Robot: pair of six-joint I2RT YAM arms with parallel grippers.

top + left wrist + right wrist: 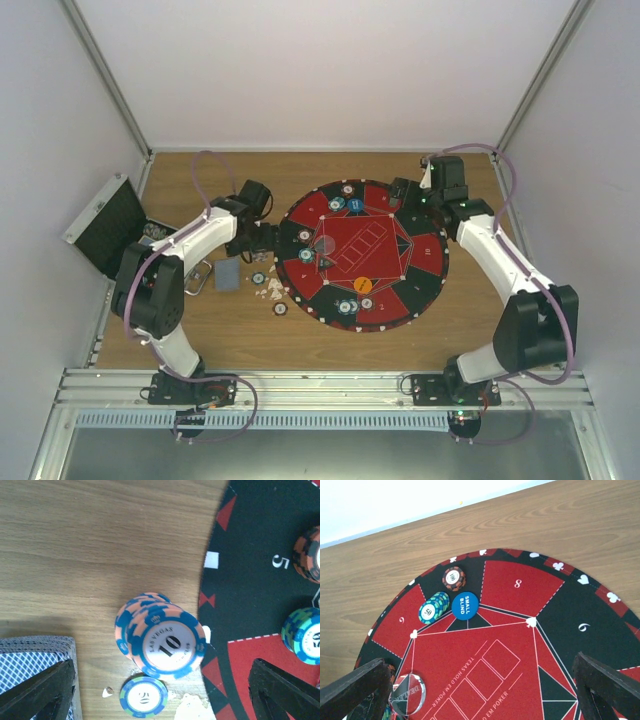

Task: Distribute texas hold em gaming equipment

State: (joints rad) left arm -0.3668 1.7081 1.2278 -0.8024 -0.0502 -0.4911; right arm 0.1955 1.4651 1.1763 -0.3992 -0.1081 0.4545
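Observation:
On the round red-and-black mat (420,270) lie teal chips (434,608), a dark red chip stack (454,578), a blue "small blind" disc (465,605) and an orange disc (362,284). Off its left edge on the wood stand a blue-and-peach "10" chip stack (162,640), a single teal "50" chip (144,696) and the grey-blue-backed card deck (35,662). My left gripper (161,667) hangs open over the "10" stack, holding nothing. At the mat's far side my right gripper (480,667) is open above the outer rim, empty too.
A clear dealer button (407,695) lies on the mat. The black aluminium-edged case (110,225) stands open at the far left. More chips (345,307) sit at the mat's near side. White scraps (192,710) lie by the "50" chip.

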